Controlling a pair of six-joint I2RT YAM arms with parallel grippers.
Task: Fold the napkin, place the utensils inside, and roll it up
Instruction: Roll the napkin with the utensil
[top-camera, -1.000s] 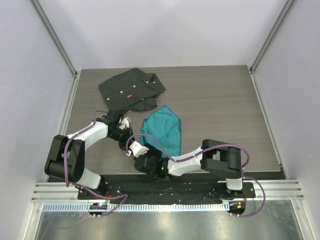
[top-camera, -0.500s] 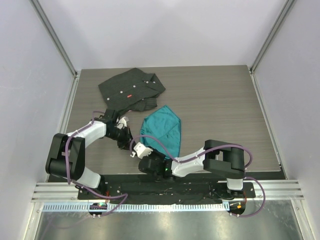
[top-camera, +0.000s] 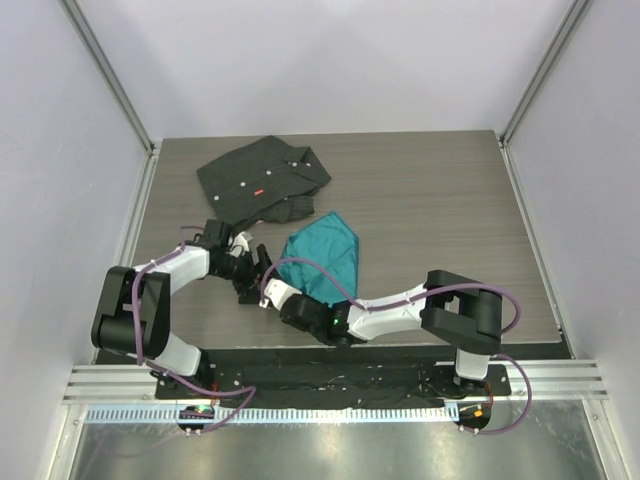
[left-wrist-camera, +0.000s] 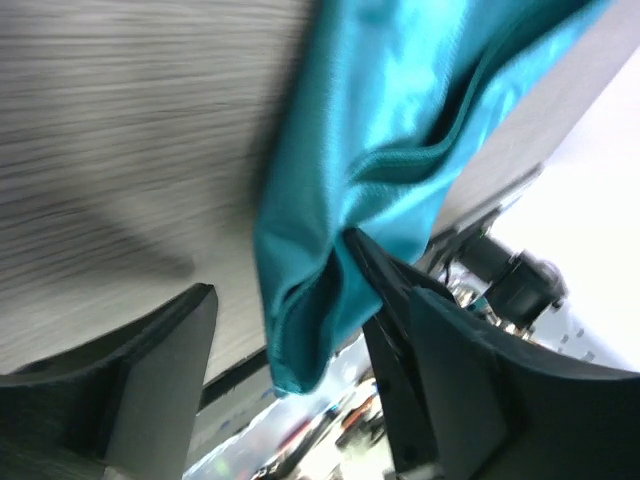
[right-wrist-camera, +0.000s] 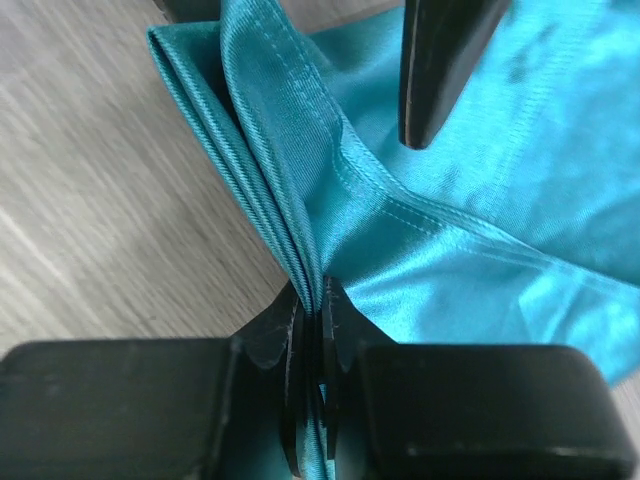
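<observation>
Teal and slightly shiny, the napkin (top-camera: 325, 255) lies folded mid-tabletop (top-camera: 440, 200), its long axis running roughly from the top of the frame to the bottom. The right gripper (right-wrist-camera: 318, 325) is clamped on the stacked layers at the napkin's lower-left edge. The left gripper (left-wrist-camera: 285, 290) stands wide apart around a napkin corner, not pinching it. A black shirt (top-camera: 262, 178) lies upper left.

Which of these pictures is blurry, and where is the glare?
Left wrist: blurred, streaked grain on the table, white washout at right, sheen on the napkin. Right wrist: sharp stitching, soft highlights on the folds. Top external: evenly lit, crisp.
</observation>
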